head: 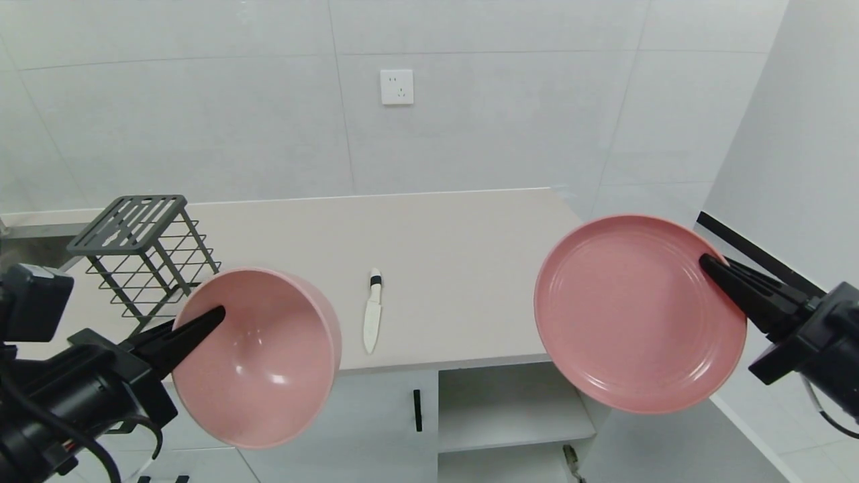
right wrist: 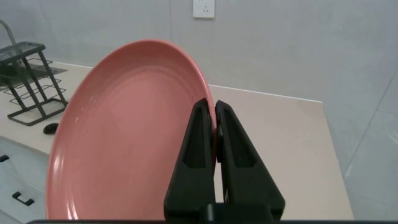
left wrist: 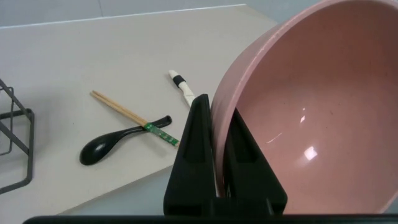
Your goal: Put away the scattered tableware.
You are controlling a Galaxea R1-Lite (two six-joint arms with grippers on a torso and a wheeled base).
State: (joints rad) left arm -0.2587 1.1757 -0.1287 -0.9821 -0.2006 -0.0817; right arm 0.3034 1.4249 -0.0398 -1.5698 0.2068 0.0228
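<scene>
My left gripper (head: 213,315) is shut on the rim of a pink bowl (head: 262,359), held tilted in the air in front of the counter's left part; the wrist view shows its fingers (left wrist: 200,134) clamping the bowl wall (left wrist: 311,106). My right gripper (head: 710,263) is shut on the rim of a pink plate (head: 631,312), held tilted up off the counter's right end, also seen as plate (right wrist: 124,137) with the gripper (right wrist: 214,115). A white knife (head: 372,310) lies on the counter. A black spoon (left wrist: 118,142) and wooden chopsticks (left wrist: 121,112) lie beside the knife (left wrist: 181,87).
A dark wire rack (head: 144,251) stands at the counter's left. The beige counter (head: 456,268) ends at the right under the plate. Below the front edge are a white cabinet door with a black handle (head: 417,410) and open shelves (head: 510,409). A tiled wall is behind.
</scene>
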